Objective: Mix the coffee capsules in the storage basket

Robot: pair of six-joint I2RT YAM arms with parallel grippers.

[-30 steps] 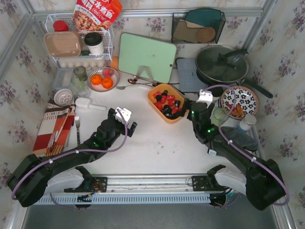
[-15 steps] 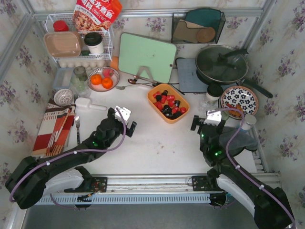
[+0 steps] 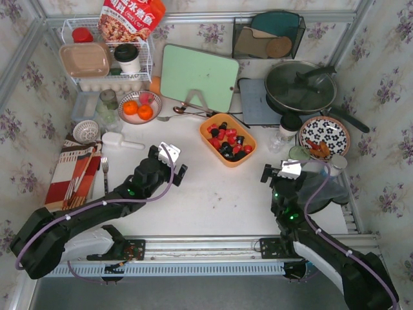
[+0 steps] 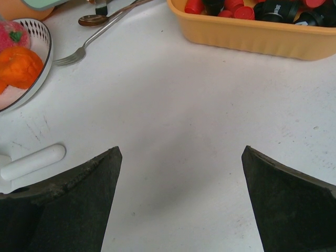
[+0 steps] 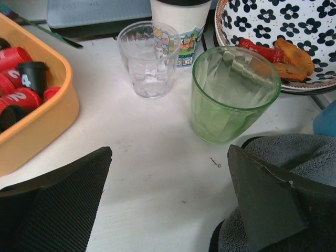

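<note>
Here, at the left gripper (image 3: 169, 158) (image 4: 179, 157): spread wide, empty, low over the bare bench (image 3: 219, 194), left of its middle. Between and just ahead of the 2 fingers, only white surface.

Farther on, toward the far edge, the orange basket (image 3: 215, 150) (image 4: 252, 39), set at a slant around the middle of the bench, well apart from both grippers. Inside it, the red and black coffee capsules (image 3: 229, 139) (image 4: 247, 9), jumbled in a loose heap.

Off to the left of that gripper, a white scoop handle (image 4: 31, 163) flat on the bench. Beyond that, a bowl (image 4: 42, 63) holding oranges. Between bowl and basket, a fork (image 4: 79, 52) and a spoon (image 4: 94, 20) lying on the surface.

Likewise at the right gripper (image 3: 282, 169) (image 5: 169, 157): wide open, gripping nothing, close to the right edge and nearer the near edge than the basket.

Straight ahead of it, a green glass (image 5: 231, 100), upright and apart from the fingers. Just beside that, on the basket's side, a clear glass (image 5: 149, 58), also upright. Behind the 2 glasses, a flowered plate (image 5: 262, 21) with bits of food, near the right edge.

Beside and below the right-hand finger, a grey cloth (image 5: 294, 157). At the left of the right wrist view, 1 corner of the basket, with red and black capsules against its wall.
</note>
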